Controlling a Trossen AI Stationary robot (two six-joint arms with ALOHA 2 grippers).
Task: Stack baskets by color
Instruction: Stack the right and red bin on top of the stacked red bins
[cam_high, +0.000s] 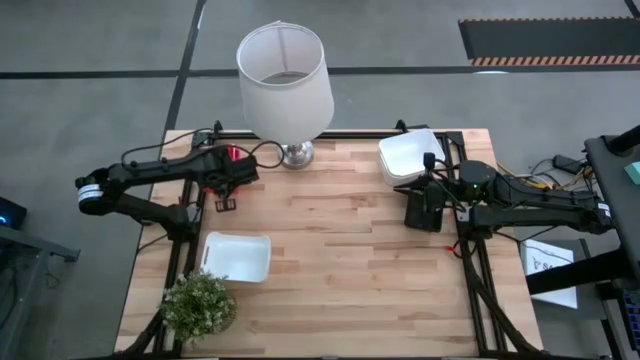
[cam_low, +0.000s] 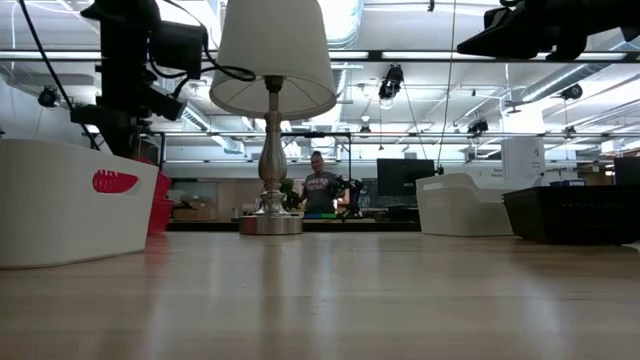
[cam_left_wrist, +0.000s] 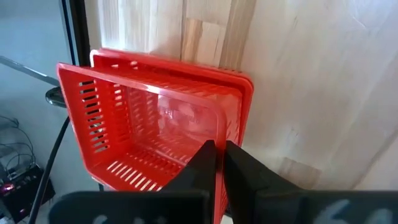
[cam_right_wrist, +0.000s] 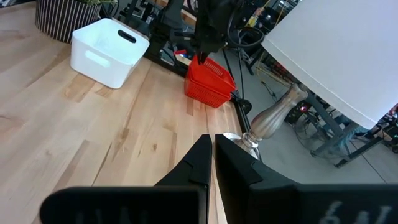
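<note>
Red baskets (cam_left_wrist: 155, 124) stand stacked at the table's far left, beside the lamp, and the top one sits askew in the one beneath. My left gripper (cam_left_wrist: 216, 152) comes down onto the top basket and is shut on it; the right wrist view shows this pair from across the table as well, red baskets (cam_right_wrist: 210, 79). One white basket (cam_high: 237, 256) stands on its base near the left front. More white baskets (cam_high: 410, 157) are stacked at the far right, with black baskets (cam_low: 570, 212) just in front of them. My right gripper (cam_right_wrist: 213, 140) hangs level above that area, shut and holding nothing. My left gripper pinches the top red basket's end wall at its rim (cam_left_wrist: 219, 127), one finger inside the basket and one outside. The fingers slant down from above. The basket sits tilted, its lower part resting in the red basket beneath.
A lamp with a white shade (cam_high: 285, 70) stands at the far middle, close to the red baskets. A small potted plant (cam_high: 200, 305) sits at the near left corner. Bare wood spans the table's middle (cam_high: 340, 260). A person shows far off in the room (cam_low: 320, 190).
</note>
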